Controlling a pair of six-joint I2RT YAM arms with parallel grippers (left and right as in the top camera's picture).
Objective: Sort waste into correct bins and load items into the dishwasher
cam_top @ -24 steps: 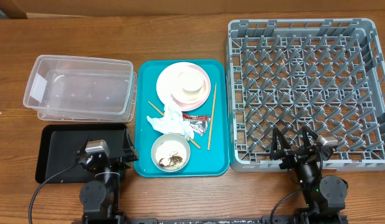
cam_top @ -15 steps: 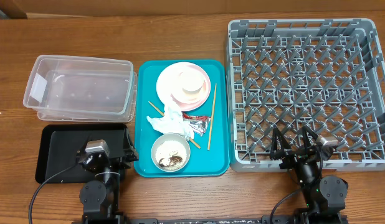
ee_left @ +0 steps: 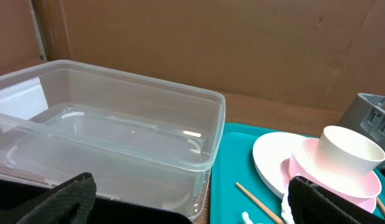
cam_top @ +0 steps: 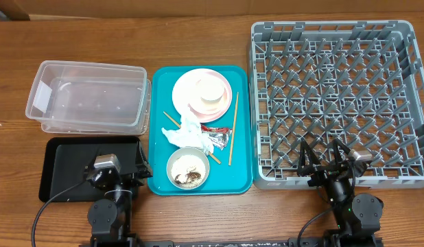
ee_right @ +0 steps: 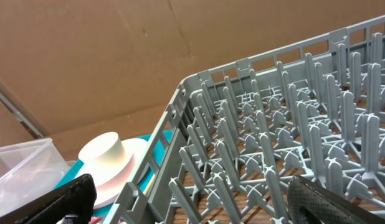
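Note:
On the teal tray (cam_top: 157,137) lie a white plate (cam_top: 186,86) with a pinkish bowl and small white cup (cam_top: 210,89) on it, a crumpled napkin (cam_top: 183,130), a red-and-silver wrapper (cam_top: 215,136), chopsticks (cam_top: 233,127) and a grey bowl (cam_top: 188,167) holding rice and brown scraps. The clear tub (cam_top: 88,97) and black tray (cam_top: 64,165) are at left, the grey dish rack (cam_top: 339,96) at right. My left gripper (cam_top: 119,165) is open and empty over the black tray's right end. My right gripper (cam_top: 324,154) is open and empty over the rack's front edge. The left wrist view shows the tub (ee_left: 105,137) and cup (ee_left: 351,149).
The right wrist view shows the rack's pegs (ee_right: 273,149) and the plate stack (ee_right: 108,162) beyond its left wall. A brown cardboard wall stands behind the table.

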